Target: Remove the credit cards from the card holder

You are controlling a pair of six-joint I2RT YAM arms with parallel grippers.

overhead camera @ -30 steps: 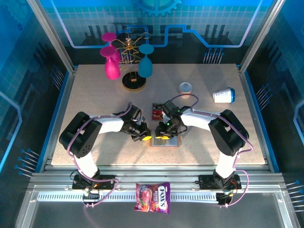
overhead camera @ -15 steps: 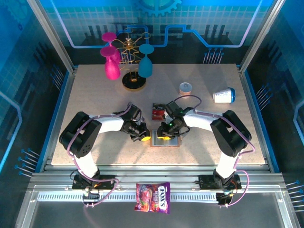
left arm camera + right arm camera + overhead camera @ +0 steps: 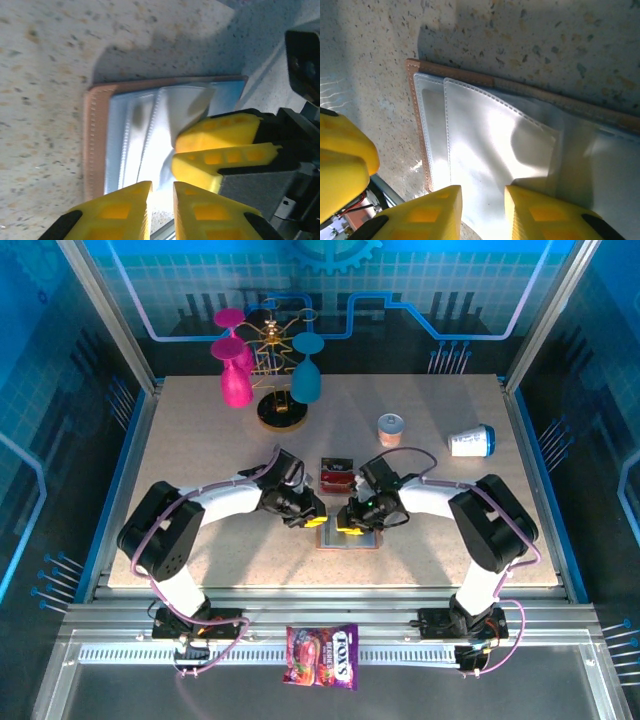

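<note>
Card holder (image 3: 490,135) open flat on tabletop (image 3: 200,440). Left pincer (image 3: 161,200) and right pincer (image 3: 482,205) narrowly parted over it, nothing seen pinched. Credit cards (image 3: 336,476) just beyond: likely thin, stiff, slick; pinch by an edge.

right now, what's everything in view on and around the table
table: one, speckled beige, under everything
card holder: one, tan, grey-blue pockets, open near centre
credit cards: small stack, red, just beyond holder
rack: one, gold, far left
glasses: about three, pink and teal, on rack
small tub: one, orange-sided, far centre-right
cup: one, white-blue, on its side, far right
candy bag: one, purple-red, near rail
left fingers: two, yellow, over holder's edge
right fingers: two, yellow, over holder's pockets
</note>
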